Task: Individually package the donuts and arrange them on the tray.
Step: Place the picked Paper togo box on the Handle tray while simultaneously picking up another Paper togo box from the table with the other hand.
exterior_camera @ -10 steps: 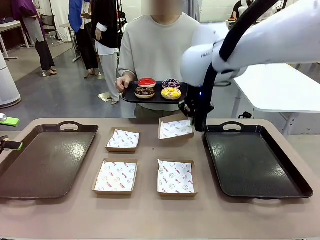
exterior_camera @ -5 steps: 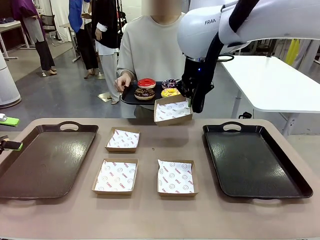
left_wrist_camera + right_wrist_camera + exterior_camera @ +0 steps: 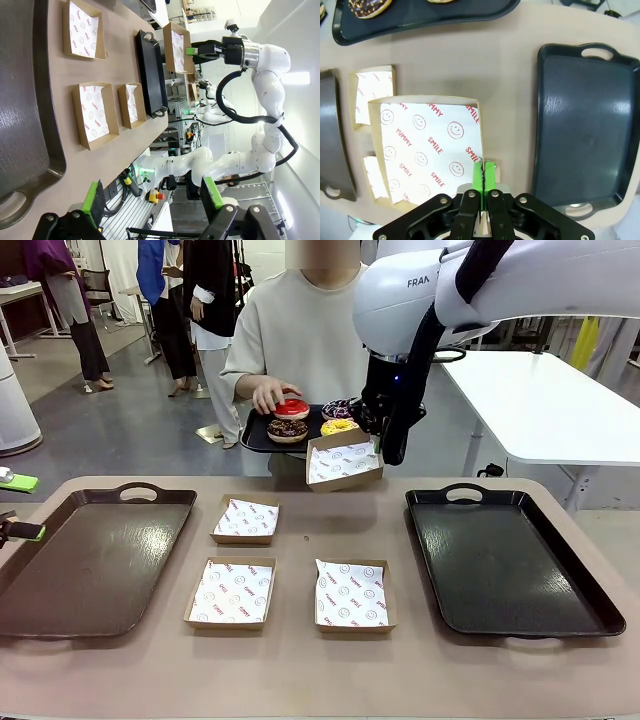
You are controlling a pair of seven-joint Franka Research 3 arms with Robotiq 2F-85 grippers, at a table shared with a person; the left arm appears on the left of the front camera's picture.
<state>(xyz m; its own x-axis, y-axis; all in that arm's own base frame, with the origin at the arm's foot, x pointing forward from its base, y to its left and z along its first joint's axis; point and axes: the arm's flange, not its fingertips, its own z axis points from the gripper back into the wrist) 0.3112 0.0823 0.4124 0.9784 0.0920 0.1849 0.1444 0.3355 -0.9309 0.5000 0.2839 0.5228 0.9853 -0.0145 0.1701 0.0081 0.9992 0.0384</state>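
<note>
Across the tan counter [image 3: 300,670], beyond two big dark trays [image 3: 510,560], a person holds a small black tray [image 3: 255,438] carrying the four donuts [image 3: 288,427]. Just in front of its near edge hangs a paper-lined box [image 3: 344,462], clamped by its right rim in the right gripper [image 3: 379,447]. The person's hand [image 3: 268,393], on the red donut [image 3: 295,410], is nearer them. The left gripper [image 3: 152,195] is spread wide, holding nothing.

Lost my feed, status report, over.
Right pincer shut on paper-lined cardboard box, held aloft. Left pincer open. Person's hand on glossy red ring donut. Nothing blocking.
</note>
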